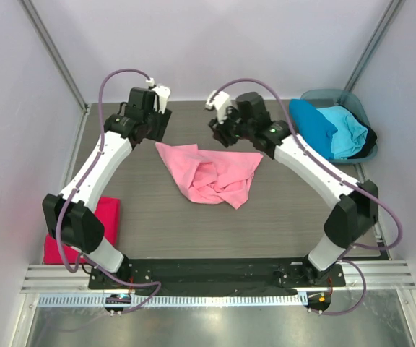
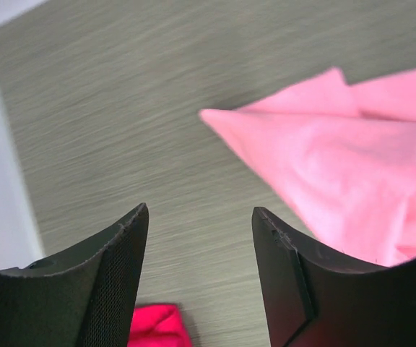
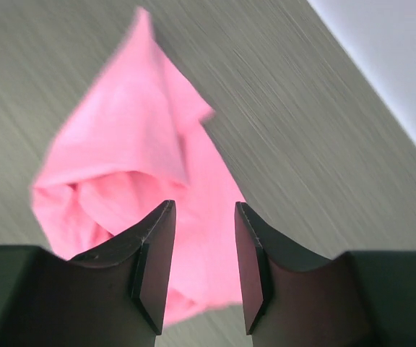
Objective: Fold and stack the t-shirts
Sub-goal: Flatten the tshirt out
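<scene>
On the table, pink t-shirt [image 1: 211,176] lies crumpled.

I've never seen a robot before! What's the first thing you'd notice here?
A crumpled light pink cloth t-shirt lies in the middle of the grey wood-grain table, with the open left claw and open right claw hovering by its far edge. In the far right corner, a grey-teal rectangular tub holds blue and turquoise cloth shirts.
</scene>
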Tool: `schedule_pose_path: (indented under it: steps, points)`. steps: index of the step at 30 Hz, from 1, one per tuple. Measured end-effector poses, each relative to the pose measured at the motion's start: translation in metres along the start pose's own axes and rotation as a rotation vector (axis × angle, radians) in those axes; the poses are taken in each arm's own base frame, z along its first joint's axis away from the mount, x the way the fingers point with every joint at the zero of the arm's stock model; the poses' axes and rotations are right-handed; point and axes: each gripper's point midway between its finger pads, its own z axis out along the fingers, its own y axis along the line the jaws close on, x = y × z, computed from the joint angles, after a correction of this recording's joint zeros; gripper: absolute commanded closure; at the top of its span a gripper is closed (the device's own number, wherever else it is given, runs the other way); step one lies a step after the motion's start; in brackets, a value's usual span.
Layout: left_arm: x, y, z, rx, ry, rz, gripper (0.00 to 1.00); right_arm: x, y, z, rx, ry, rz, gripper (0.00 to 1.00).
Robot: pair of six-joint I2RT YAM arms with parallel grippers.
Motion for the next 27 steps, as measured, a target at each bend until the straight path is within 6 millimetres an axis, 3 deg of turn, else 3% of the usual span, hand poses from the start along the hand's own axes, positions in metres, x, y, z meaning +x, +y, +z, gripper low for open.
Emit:
schedule_pose_path:
  steps: [4,8,12,14,18,27]
  points:
    - [0.007,-0.04,0.002,0.159,0.021,0.031,0.37,0.055,-0.051,-0.027,0.136,0.081,0.149,0.56]
    - [0.024,-0.099,0.022,0.304,0.097,0.105,0.32,0.123,-0.089,-0.037,0.23,0.188,0.318,0.55]
    - [0.039,-0.145,0.051,0.408,0.197,0.149,0.29,0.177,-0.096,-0.027,0.231,0.294,0.433,0.54]
    - [0.045,-0.158,0.062,0.441,0.233,0.153,0.29,0.201,-0.093,-0.018,0.211,0.346,0.48,0.54]
    - [0.054,-0.173,0.066,0.472,0.272,0.167,0.29,0.235,-0.088,-0.01,0.179,0.419,0.54,0.54]
    - [0.061,-0.193,0.066,0.495,0.295,0.198,0.34,0.26,-0.085,-0.004,0.136,0.458,0.597,0.54]
